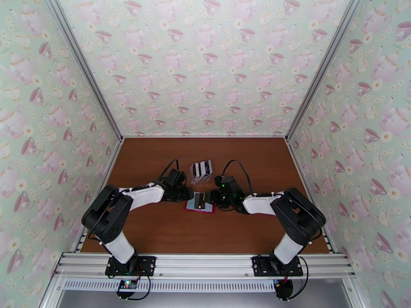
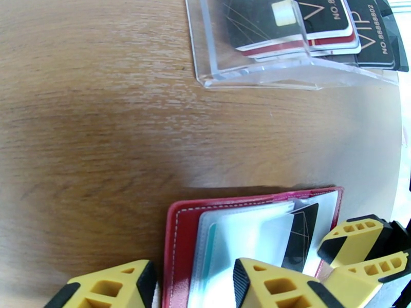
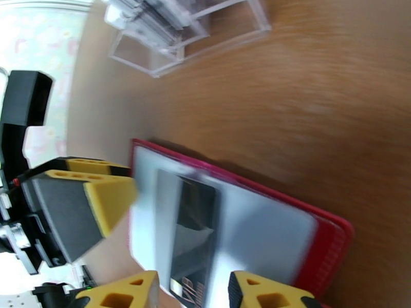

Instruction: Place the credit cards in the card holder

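Observation:
The red card holder [image 1: 191, 208] lies open on the table between both grippers, pale pockets up. A black credit card [image 3: 192, 227] sits partly in a pocket [image 2: 300, 234], its end sticking out towards my right gripper [image 3: 192, 294]. That gripper is open, its fingertips on either side of the card's end with gaps showing. My left gripper [image 2: 195, 289] is open over the holder's other edge [image 2: 177, 242], one finger [image 2: 272, 286] above the pockets and one [image 2: 118, 286] beside the holder. More credit cards [image 2: 308, 21] stand in the clear rack.
The clear plastic rack [image 1: 201, 170] stands just behind the holder, a short way from both grippers [image 3: 169, 42]. Bare brown table stretches to the left, right and front. Patterned walls close in three sides.

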